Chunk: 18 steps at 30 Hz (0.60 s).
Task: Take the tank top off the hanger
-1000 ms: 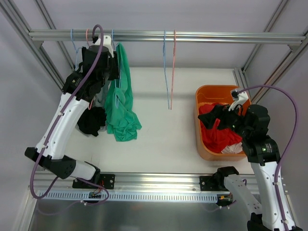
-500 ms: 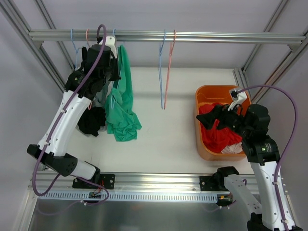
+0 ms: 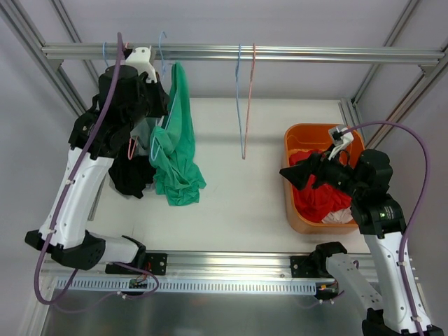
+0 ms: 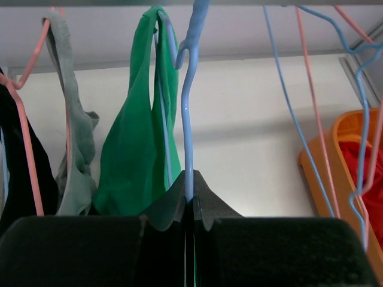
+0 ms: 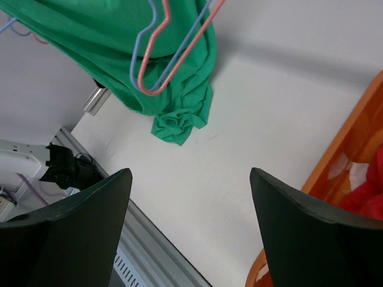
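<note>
A green tank top (image 3: 175,150) hangs on a light blue hanger (image 3: 162,42) at the left end of the rail (image 3: 315,53); its lower part lies bunched on the table. My left gripper (image 3: 158,98) is shut on the hanger's shoulder wire just below the neck. In the left wrist view my left gripper (image 4: 189,190) pinches the blue wire (image 4: 187,131), with the tank top (image 4: 140,149) just left of it. My right gripper (image 3: 291,175) is open and empty at the left edge of the orange bin; in the right wrist view the right gripper (image 5: 188,203) looks over bare table toward the tank top (image 5: 179,113).
An orange bin (image 3: 318,133) at right holds red clothes (image 3: 322,199). Empty blue and pink hangers (image 3: 243,105) hang mid-rail. A black garment (image 3: 133,175) and a grey garment (image 4: 75,149) on a pink hanger (image 4: 27,149) hang left of the tank top.
My left arm has shifted left and up with the blue hanger, raising its hook at the rail. The empty hangers swing. My right gripper has moved slightly left.
</note>
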{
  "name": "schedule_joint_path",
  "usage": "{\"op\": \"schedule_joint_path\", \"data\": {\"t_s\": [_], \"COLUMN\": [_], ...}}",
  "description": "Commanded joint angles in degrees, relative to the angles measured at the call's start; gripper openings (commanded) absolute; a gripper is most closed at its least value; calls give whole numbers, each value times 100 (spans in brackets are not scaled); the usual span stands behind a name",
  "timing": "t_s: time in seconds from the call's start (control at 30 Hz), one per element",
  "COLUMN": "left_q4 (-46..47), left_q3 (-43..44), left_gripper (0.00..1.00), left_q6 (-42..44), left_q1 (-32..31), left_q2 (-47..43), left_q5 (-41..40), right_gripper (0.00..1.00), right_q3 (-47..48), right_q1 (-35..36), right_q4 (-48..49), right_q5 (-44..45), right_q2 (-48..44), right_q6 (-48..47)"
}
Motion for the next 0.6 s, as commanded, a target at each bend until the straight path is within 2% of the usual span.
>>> {"op": "schedule_joint_path", "data": {"t_s": [0.0, 0.13, 0.27, 0.37, 0.57], "left_q4": [194, 220, 369, 404, 396], "left_q3": [-180, -864, -1305, -1472, -2482], "left_gripper": [0, 0, 0, 0, 0], "left_q6": [-233, -269, -216, -172, -505], "left_q1": [14, 14, 5, 5, 5], "left_q2": [-642, -1231, -1819, -2039, -3083], "left_q5": [555, 767, 697, 853, 2250], "right_gripper": [84, 85, 84, 84, 80], "right_q3": [82, 353, 759, 995, 1401], "right_q1": [145, 540, 1374, 2086, 3694], "right_q4": [532, 972, 1025, 1077, 1674], "right_q5": [-853, -1181, -1041, -637, 610], "right_q2": [22, 171, 575, 1014, 1971], "right_q6": [138, 200, -37, -73, -372]}}
